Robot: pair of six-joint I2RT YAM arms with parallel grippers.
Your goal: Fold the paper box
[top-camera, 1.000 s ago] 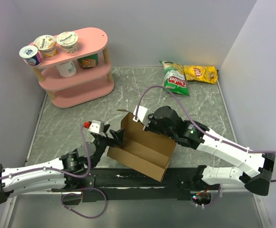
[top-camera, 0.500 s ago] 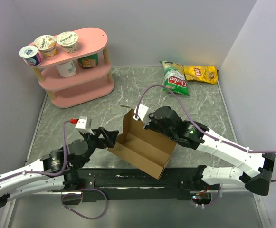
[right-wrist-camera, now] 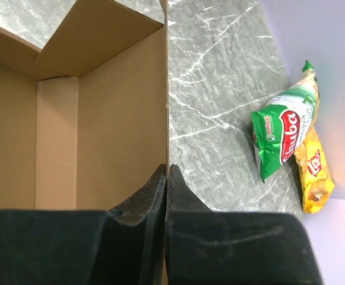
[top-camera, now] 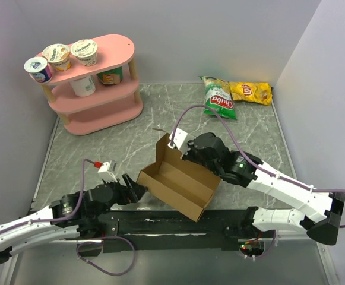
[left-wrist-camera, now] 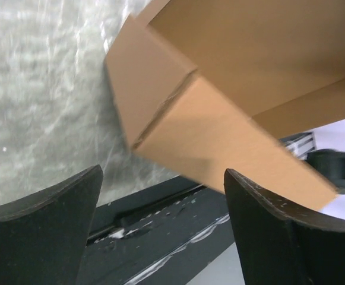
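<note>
The paper box point(top-camera: 178, 184) is plain brown cardboard, folded into an open tray with raised walls, tilted near the table's front middle. My right gripper point(top-camera: 186, 155) is shut on its far wall; in the right wrist view the fingers point(right-wrist-camera: 167, 178) pinch the wall's edge, with the box point(right-wrist-camera: 83, 119) interior to the left. My left gripper point(top-camera: 135, 191) is open and empty just left of the box's near-left corner, not touching it. In the left wrist view the box point(left-wrist-camera: 220, 113) corner hangs above the spread fingertips point(left-wrist-camera: 83, 196).
A pink three-tier shelf point(top-camera: 95, 89) with yogurt cups stands at the back left. A green chip bag point(top-camera: 220, 98) and a yellow one point(top-camera: 252, 92) lie at the back right, also in the right wrist view point(right-wrist-camera: 282, 133). A black rail point(top-camera: 160, 225) runs along the front edge.
My left gripper stayed open and moved down and toward the front edge. The box's left end dropped and swung a little; the right gripper kept its hold.
</note>
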